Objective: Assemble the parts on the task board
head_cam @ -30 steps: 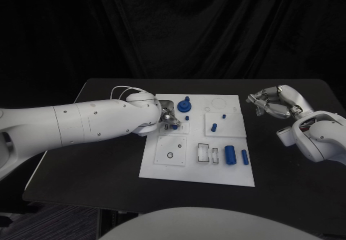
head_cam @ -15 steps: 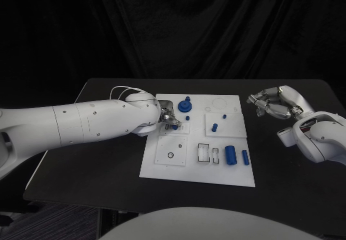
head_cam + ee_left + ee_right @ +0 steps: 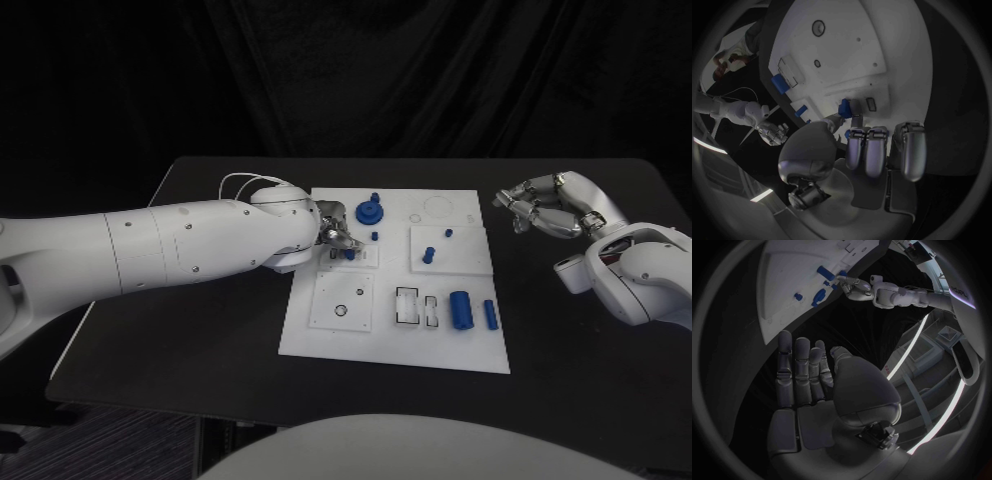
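Observation:
The white task board [image 3: 394,342] lies in the middle of the black table. My left hand [image 3: 333,236] is over the board's left side and pinches a small blue part [image 3: 348,254] between thumb and a finger, low over a raised block with slots. In the left wrist view the same blue part [image 3: 844,107] sits at the fingertips [image 3: 856,120] of my left hand [image 3: 870,150]. My right hand [image 3: 549,206] hovers off the board's right edge, holding nothing; its fingers [image 3: 795,365] are half curled.
On the board are a round blue gear-like piece [image 3: 369,212], a few small blue pegs [image 3: 427,256], a large blue cylinder [image 3: 460,309] and a slimmer blue piece [image 3: 490,314]. Bare black table [image 3: 202,330] lies on both sides.

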{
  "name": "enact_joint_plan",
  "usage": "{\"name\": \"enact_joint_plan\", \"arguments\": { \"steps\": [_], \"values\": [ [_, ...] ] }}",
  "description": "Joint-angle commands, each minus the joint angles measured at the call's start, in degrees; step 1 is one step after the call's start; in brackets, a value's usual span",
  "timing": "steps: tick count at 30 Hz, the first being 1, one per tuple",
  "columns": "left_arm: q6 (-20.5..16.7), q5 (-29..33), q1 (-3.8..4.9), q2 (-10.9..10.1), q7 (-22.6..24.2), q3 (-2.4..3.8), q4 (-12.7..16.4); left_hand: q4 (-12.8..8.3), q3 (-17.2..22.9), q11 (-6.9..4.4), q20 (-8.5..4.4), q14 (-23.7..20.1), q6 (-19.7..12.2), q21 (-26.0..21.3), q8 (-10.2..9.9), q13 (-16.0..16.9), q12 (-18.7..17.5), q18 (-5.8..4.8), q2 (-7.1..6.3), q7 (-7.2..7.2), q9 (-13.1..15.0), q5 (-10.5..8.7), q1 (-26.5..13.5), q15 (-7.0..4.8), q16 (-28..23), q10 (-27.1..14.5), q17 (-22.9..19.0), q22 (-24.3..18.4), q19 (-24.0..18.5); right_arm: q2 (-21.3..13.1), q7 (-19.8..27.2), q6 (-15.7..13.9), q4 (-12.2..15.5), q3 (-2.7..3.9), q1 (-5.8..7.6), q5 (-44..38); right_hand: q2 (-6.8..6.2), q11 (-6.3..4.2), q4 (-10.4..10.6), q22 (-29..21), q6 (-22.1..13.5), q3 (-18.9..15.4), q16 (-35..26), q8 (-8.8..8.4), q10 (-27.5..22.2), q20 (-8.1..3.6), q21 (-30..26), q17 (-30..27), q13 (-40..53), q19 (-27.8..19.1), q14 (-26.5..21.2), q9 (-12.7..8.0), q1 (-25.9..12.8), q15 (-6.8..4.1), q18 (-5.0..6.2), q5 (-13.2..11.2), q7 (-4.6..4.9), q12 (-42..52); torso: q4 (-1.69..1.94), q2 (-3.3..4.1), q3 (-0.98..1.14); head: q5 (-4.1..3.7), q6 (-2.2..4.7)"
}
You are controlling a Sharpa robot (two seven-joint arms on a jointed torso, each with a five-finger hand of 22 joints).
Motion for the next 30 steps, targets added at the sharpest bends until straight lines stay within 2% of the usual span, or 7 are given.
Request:
{"name": "enact_joint_plan", "arguments": {
  "steps": [1, 2, 11, 12, 16, 22, 30],
  "values": [
    [0.68, 0.0, -0.37, -0.02, 0.21, -0.16, -0.02, 0.5, -0.56, -0.05, 0.06, 6.05, 0.38, -0.37, -0.18, 15.06, 0.2, 0.68, 0.21, 0.08, 0.28, 0.29, -0.47, -0.29, 0.15, 6.04, 15.1, 5.21, -0.05, -0.1, -1.06, 0.32, 0.07, 0.05, -0.15, -0.27, -0.12, -0.13, 0.01, 0.08, 0.11, 0.41, 0.28, 0.25, 0.43, -0.05, -0.3, 0.07, 0.09, 0.52, 0.38, -0.07, 0.65, -0.02, 0.64, 0.13, -0.46, 0.27, -0.04, 0.01, 0.02, 0.09, 0.0],
    [0.74, 0.0, -0.37, -0.04, 0.28, -0.16, -0.03, -0.39, -0.3, -0.21, -0.03, 6.05, 0.37, -0.37, -0.11, 15.06, 0.2, 0.68, 0.34, -0.12, 0.76, 2.93, 1.13, -0.43, 0.15, 6.04, 15.1, 5.29, -0.01, -0.1, -1.07, 0.33, 0.07, 0.05, -0.15, -0.27, -0.12, -0.13, 0.01, 0.08, 0.11, 0.41, 0.28, 0.25, 0.43, -0.05, -0.3, 0.07, 0.09, 0.52, 0.38, -0.07, 0.65, -0.02, 0.64, 0.13, -0.46, 0.27, -0.04, 0.0, 0.01, 0.1, 0.0],
    [0.39, 0.0, -0.38, -0.19, 1.37, -0.16, 0.06, -4.67, 2.72, -0.66, -0.43, 6.05, -0.05, -0.33, 0.17, 15.06, 0.2, 0.6, -0.14, -0.54, 3.0, 11.25, 6.04, -0.82, 0.15, 6.04, 15.1, 5.68, 0.21, -0.09, -1.13, 0.39, 0.04, 0.05, -0.15, -0.27, -0.12, -0.13, 0.01, 0.08, 0.11, 0.41, 0.28, 0.25, 0.43, -0.05, -0.3, 0.07, 0.09, 0.52, 0.38, -0.07, 0.65, -0.02, 0.64, 0.13, -0.46, 0.27, 0.02, 0.04, 0.03, -0.01, 0.0],
    [0.22, 0.0, -0.38, -0.2, 1.56, -0.16, 0.08, -4.69, 2.79, -0.65, -0.43, 6.05, -0.05, -0.33, 0.18, 15.06, 0.2, 0.59, -0.21, -0.53, 3.08, 11.41, 5.98, -0.82, 0.15, 6.04, 15.1, 5.7, 0.23, -0.09, -1.13, 0.39, 0.04, 0.05, -0.15, -0.27, -0.13, -0.15, 0.0, 0.09, 0.1, 0.44, 0.29, 0.25, 0.49, -0.07, -0.3, 0.04, 0.08, 0.57, 0.42, -0.08, 0.67, -0.04, 0.64, 0.13, -0.47, 0.31, 0.02, 0.03, 0.02, -0.02, 0.0],
    [-0.09, 0.0, -0.38, -0.22, 2.01, -0.16, 0.13, -4.05, 2.68, -0.57, -0.41, 6.05, 0.08, -0.33, 0.22, 15.06, 0.2, 0.58, -0.44, -0.44, 3.46, 10.57, 4.95, -0.77, 0.15, 6.04, 15.1, 5.76, 0.26, -0.1, -1.18, 0.41, 0.03, 0.05, -0.15, -0.27, -0.13, -0.15, 0.0, 0.09, 0.1, 0.44, 0.29, 0.25, 0.49, -0.07, -0.3, 0.04, 0.08, 0.57, 0.42, -0.08, 0.67, -0.04, 0.64, 0.13, -0.47, 0.31, 0.04, -0.01, 0.01, -0.01, 0.0],
    [-0.6, 0.0, -0.39, -0.39, 2.51, -0.16, 0.13, -0.86, 0.92, -0.4, -0.29, 6.05, 0.39, -0.53, -0.12, 15.06, 0.2, 0.61, -0.64, -0.25, 4.2, 5.8, 1.58, -0.62, 0.15, 6.04, 15.1, 5.76, 0.21, -0.11, -1.3, 0.5, 0.02, 0.05, -0.16, -0.27, -0.14, -0.16, 0.0, 0.1, 0.08, 0.46, 0.34, 0.25, 0.6, -0.08, -0.29, 0.08, 0.14, 0.61, 0.5, -0.08, 0.67, -0.05, 0.64, 0.13, -0.47, 0.39, -0.03, -0.01, -0.01, 0.06, 0.0],
    [-0.97, 0.01, -0.39, -0.74, 3.07, -0.16, 0.18, 2.54, -1.4, -0.27, -0.18, 6.05, 0.6, -0.73, -0.75, 15.06, 0.2, 0.65, -0.28, -0.12, 4.45, 4.22, -0.68, -0.51, 0.15, 6.04, 15.1, 5.75, 0.14, -0.07, -1.47, 0.61, -0.04, 0.05, -0.17, -0.27, -0.14, -0.17, -0.02, 0.1, 0.06, 0.49, 0.41, 0.24, 0.64, -0.09, -0.29, 0.15, 0.11, 0.66, 0.6, -0.09, 0.7, -0.07, 0.64, 0.13, -0.48, 0.41, -0.03, -0.02, 0.0, 0.06, 0.0]
  ]
}}
